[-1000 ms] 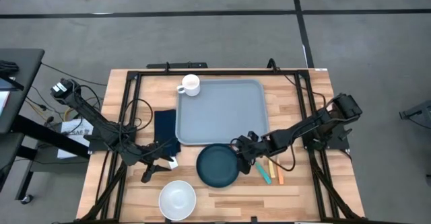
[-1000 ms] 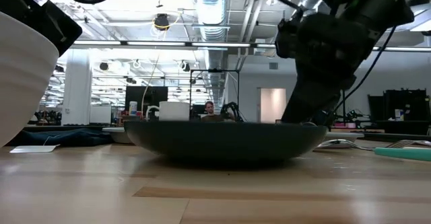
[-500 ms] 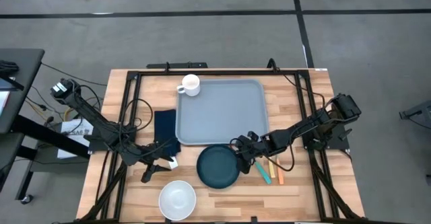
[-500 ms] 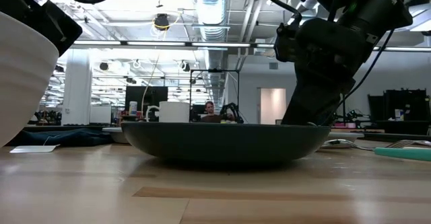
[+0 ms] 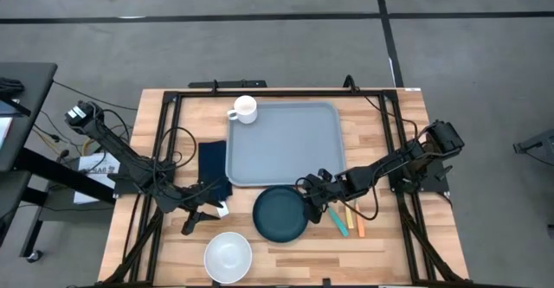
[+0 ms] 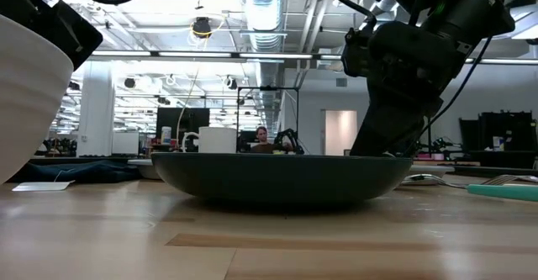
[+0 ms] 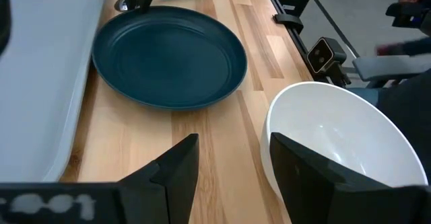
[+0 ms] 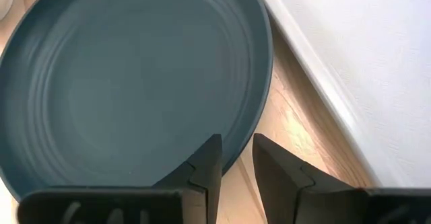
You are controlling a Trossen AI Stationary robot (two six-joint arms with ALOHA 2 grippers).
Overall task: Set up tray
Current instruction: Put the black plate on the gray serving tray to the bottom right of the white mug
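right gripper [image 8: 236, 163]: I see it at the plate's [image 5: 279, 214] rim, fingers slightly apart, not clamped
left gripper [image 7: 232, 167]: parted, holding nothing, near the bowl [image 5: 228, 256]
tray [image 5: 286, 145]: white mug on its back left corner

Open-plan lab: exposed ceiling ducts [image 6: 261, 11], rows of workbenches [image 6: 504, 158]

Large light grey-blue rectangular tray [image 5: 285, 144] with rounded corners and low rim, lying flat mid-tabletop [image 5: 381, 245] with a white mug on its back left corner.
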